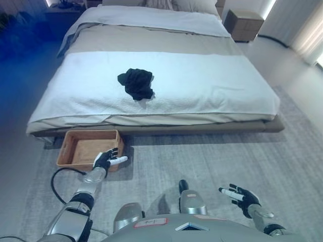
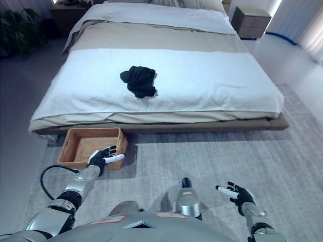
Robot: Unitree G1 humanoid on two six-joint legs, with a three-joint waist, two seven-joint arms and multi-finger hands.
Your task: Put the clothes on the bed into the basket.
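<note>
Currently nothing is held: the black garment [image 1: 136, 83] sits bunched in a heap on the white blanket [image 1: 212, 85] of the bed [image 1: 151, 128], roughly mid-width and slightly toward the robot's left, well back from the near edge. No clear long axis on the heap; it's a crumpled lump, marginally wider than tall as seen from the head views

Wooden basket [image 1: 91, 147] stands on the grey rug [image 1: 212, 161] at the foot of the bed, on the robot's left, its far wall just in front of the bed frame. It looks empty

Left hand [image 1: 107, 159] hovers at the basket's near right corner, fingers relaxed and spread, white-tipped finger pointing right, gripping nothing. Can't tell whether it touches the rim or hangs just above it. Right hand [image 1: 241, 195] is low over the rug on the right, fingers splayed, also empty, well apart from both bed and basket

Key relation: the garment lies forward and up from both hands, nearly straight ahead of the left hand and only slightly to its right; from the right hand it's forward and far to the left. Left hand is the nearer one, and it is also on the basket side, so a left-hand pick would likely give the shorter carry. Task looks not started; the reach probably needs the robot closer to the bed first
</note>
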